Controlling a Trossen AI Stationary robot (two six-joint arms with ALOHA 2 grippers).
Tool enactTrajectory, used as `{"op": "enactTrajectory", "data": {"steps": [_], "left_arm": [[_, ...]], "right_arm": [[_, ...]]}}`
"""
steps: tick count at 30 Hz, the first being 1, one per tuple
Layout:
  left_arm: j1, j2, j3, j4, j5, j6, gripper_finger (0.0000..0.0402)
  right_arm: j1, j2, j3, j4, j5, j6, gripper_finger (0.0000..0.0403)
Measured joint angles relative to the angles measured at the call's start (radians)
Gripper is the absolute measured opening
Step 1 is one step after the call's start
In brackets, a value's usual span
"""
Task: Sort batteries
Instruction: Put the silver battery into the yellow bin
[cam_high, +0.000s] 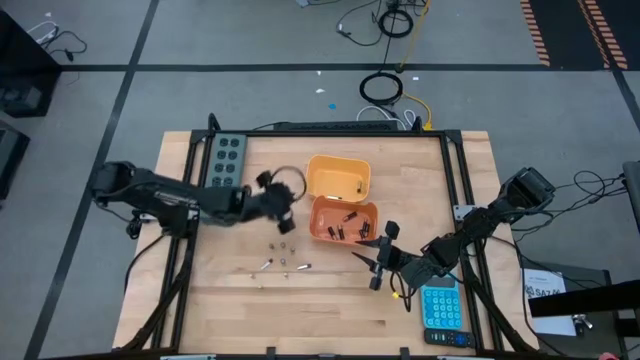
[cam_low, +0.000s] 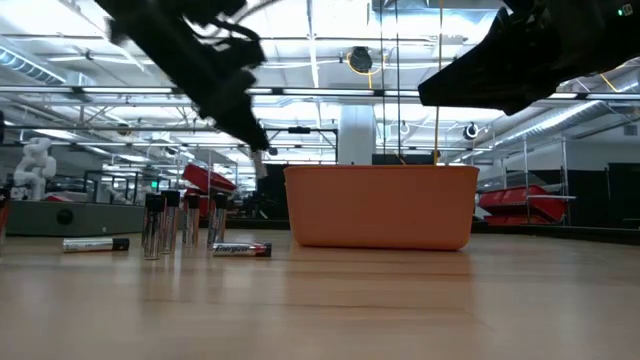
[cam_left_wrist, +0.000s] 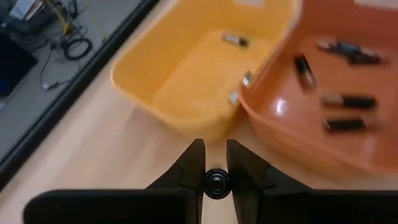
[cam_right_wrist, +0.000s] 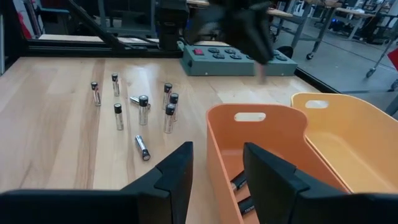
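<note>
Wooden tabletop carries two bins side by side, so the left gripper hangs just before the yellow bin, jaws clenched on a battery seen end-on, likely for dropping. Dark cells lie in the orange bin; loose batteries stand nearby. The right gripper waits, jaws released. The held cell's type is hidden.

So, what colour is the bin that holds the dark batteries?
Deeper orange bin, beside the yellower bin; the left wrist view shows it best.
</note>
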Motion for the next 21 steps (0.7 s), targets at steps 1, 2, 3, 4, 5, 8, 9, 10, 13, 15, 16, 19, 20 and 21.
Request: {"op": "enactTrajectory", "data": {"steps": [1, 2, 3, 4, 5, 8, 9, 10, 13, 15, 16, 19, 20, 21], "left_arm": [[0.034, 0.011, 0.000, 0.044, 0.038, 0.033, 0.0053], [0.065, 0.021, 0.000, 0.087, 0.069, 0.057, 0.0053], [0.091, 0.028, 0.000, 0.132, 0.105, 0.075, 0.0053], [0.114, 0.032, 0.000, 0.164, 0.144, 0.088, 0.0053], [0.137, 0.035, 0.000, 0.193, 0.183, 0.093, 0.0053], [0.182, 0.037, 0.000, 0.232, 0.260, 0.094, 0.0053], [0.192, 0.037, 0.000, 0.238, 0.265, 0.094, 0.0053], [0.203, 0.037, 0.000, 0.247, 0.269, 0.094, 0.0053], [0.229, 0.052, 0.000, 0.317, 0.308, 0.094, 0.0053], [0.238, 0.076, 0.000, 0.382, 0.343, 0.081, 0.0053], [0.242, 0.091, 0.000, 0.419, 0.352, 0.072, 0.0053], [0.242, 0.143, 0.001, 0.498, 0.355, 0.069, 0.0081], [0.242, 0.158, 0.001, 0.506, 0.355, 0.069, 0.0098], [0.242, 0.169, 0.002, 0.501, 0.355, 0.069, 0.0117]], "right_arm": [[0.000, 0.000, 0.000, -0.003, 0.000, 0.005, 0.0132], [0.000, 0.000, 0.000, -0.007, 0.000, 0.009, 0.0132], [0.000, 0.000, 0.000, -0.008, 0.000, 0.011, 0.0132], [0.000, 0.000, 0.000, -0.009, 0.000, 0.012, 0.0132], [0.000, 0.000, 0.000, -0.012, 0.000, 0.016, 0.0132], [0.000, 0.000, 0.000, -0.018, 0.000, 0.019, 0.0132], [0.000, 0.000, 0.000, -0.016, 0.000, 0.019, 0.0132], [0.000, 0.000, 0.000, -0.015, 0.000, 0.019, 0.0132], [-0.005, 0.000, 0.000, -0.015, 0.000, 0.016, 0.0132], [-0.010, 0.000, 0.000, -0.015, 0.000, 0.018, 0.0132], [-0.013, 0.000, 0.000, -0.015, 0.000, 0.018, 0.0132], [-0.013, 0.000, 0.000, -0.015, 0.000, 0.018, 0.0132], [-0.013, 0.000, 0.000, -0.015, 0.000, 0.019, 0.0132], [-0.013, 0.000, 0.000, -0.015, 0.000, 0.020, 0.0132]]}}
